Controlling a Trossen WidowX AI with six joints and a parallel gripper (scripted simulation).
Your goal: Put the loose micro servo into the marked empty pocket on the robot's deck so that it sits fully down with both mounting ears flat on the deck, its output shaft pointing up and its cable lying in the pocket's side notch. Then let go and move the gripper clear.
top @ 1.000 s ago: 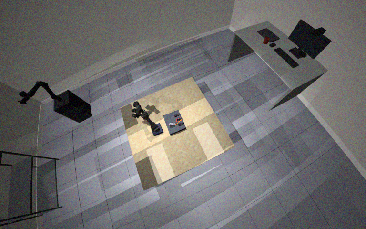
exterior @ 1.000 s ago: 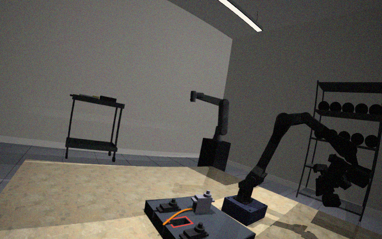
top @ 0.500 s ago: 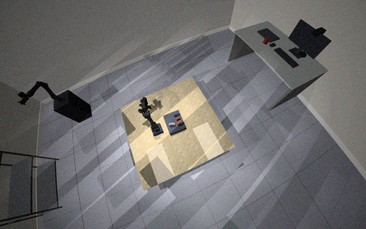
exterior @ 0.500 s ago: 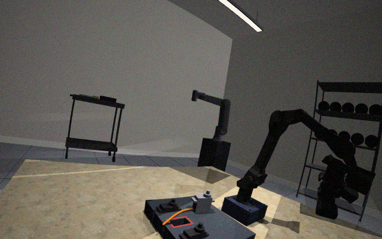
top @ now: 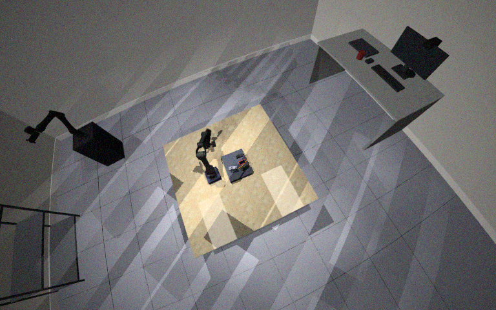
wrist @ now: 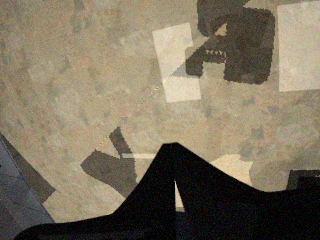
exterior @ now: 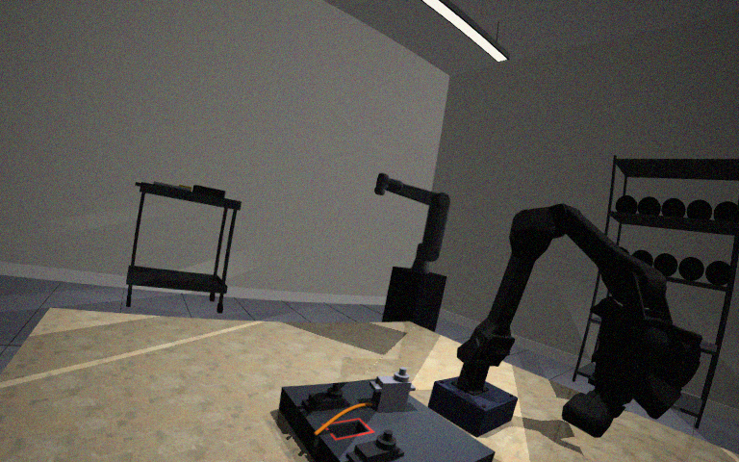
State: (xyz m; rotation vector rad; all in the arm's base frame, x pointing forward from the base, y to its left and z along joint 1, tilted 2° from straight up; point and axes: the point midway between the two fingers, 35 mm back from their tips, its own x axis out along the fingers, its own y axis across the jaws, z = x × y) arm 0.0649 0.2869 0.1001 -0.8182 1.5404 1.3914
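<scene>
The loose servo [top: 232, 168] [exterior: 391, 395] is light grey and stands upright on the dark deck [top: 228, 159] [exterior: 433, 431], shaft up, beside the pocket. Its orange cable [exterior: 339, 417] arches past the pocket's far side toward the deck edge. A red outline [exterior: 354, 436] marks the empty pocket. My gripper [wrist: 170, 150] is shut and empty, its fingertips meeting in the wrist view. It is off to the side of the deck, away from the servo. In the exterior view the fingers are too dark to make out.
Two dark servos [exterior: 326, 398] [exterior: 379, 449] are mounted on the deck, on either side of the pocket. The arm's blue base [top: 213, 176] [exterior: 472, 407] stands close beside the deck. Shadows and light patches cross the tan table top [top: 270, 146] [exterior: 163, 375].
</scene>
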